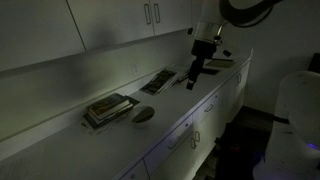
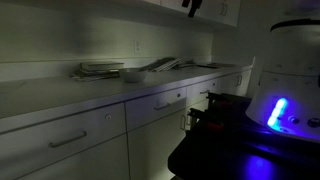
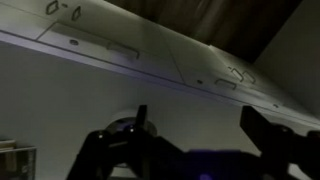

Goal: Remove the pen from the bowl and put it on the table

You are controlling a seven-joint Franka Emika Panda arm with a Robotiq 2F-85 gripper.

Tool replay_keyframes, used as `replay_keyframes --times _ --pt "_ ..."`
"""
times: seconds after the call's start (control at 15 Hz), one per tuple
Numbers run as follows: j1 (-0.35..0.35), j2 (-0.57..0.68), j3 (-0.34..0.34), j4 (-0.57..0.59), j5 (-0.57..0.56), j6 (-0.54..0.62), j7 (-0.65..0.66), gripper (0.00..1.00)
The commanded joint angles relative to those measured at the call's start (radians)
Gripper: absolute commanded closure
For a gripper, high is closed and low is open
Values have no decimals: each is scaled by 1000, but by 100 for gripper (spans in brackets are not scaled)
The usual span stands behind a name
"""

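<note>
The gripper [image 1: 197,66] is held raised, jaws apart, well right of the grey bowl [image 1: 144,114]; the pen is not discernible, so a slow, centred approach is advised

The room was dim. White wall cabinets [image 1: 120,20] occupied the upper left; a blue light [image 2: 275,110] glowed at lower right.

Smooth white table [image 1: 185,100] with faint sheen; bright metal drawer handles [image 2: 68,140]; greyish matt bowl [image 1: 144,115], darker inside; stacked books [image 1: 108,108] with paper edges. Dim light hides finer texture.
</note>
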Motion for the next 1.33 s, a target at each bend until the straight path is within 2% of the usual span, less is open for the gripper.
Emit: replay_keyframes --times 0.0,0.27,0.4,0.6,0.87,1.07,1.13,1.27 --pt "-7 3 7 -8 8 -3 -6 0" --pt "-4 7 7 -13 4 -2 -14 0" --pt "20 33 -11 3 -9 0 -71 0" --pt "63 141 -20 56 -57 -7 -192 0" --pt "116 399 -28 170 -129 80 -326 0" --pt "112 612 -21 268 -208 241 -423 0" --pt "110 690 -22 316 -215 255 -456 0" --pt "120 822 -34 397 -153 308 -578 0"
